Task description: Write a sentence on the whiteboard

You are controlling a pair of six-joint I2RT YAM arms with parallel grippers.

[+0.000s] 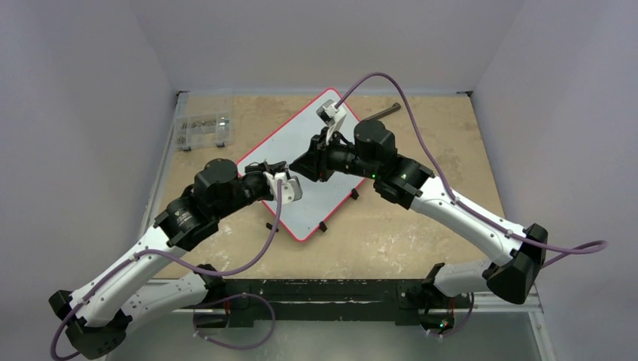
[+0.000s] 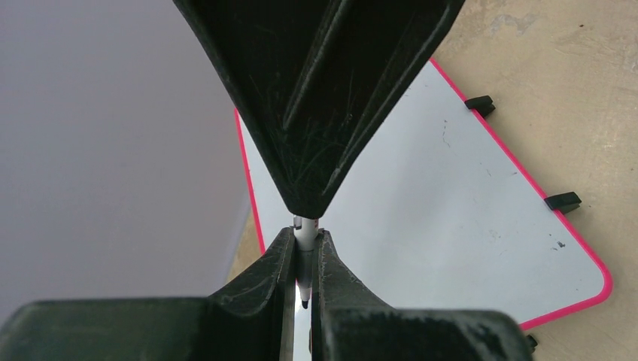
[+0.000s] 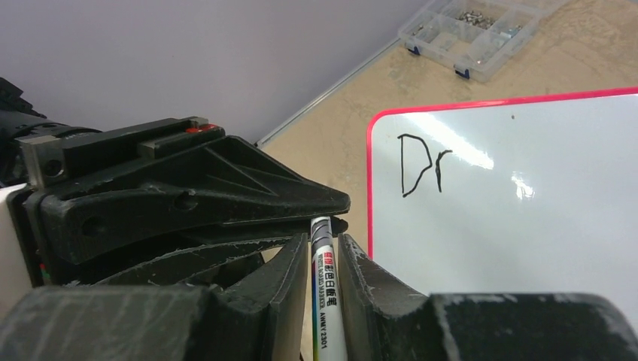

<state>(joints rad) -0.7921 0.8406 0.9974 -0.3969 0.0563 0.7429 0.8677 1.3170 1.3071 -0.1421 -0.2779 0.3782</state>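
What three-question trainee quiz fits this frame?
1. True or false: the red-rimmed white rectangular whiteboard bears no writing.
2. What sits near the far-left corner of the tan wooden table? A) clear plastic compartment box B) blue mug C) roll of tape
3. Fill in: the left gripper clamps and right gripper is closing around one white-barrelled ____.
Key: 1 false, black letters "Dr" are written; 2 A; 3 marker.
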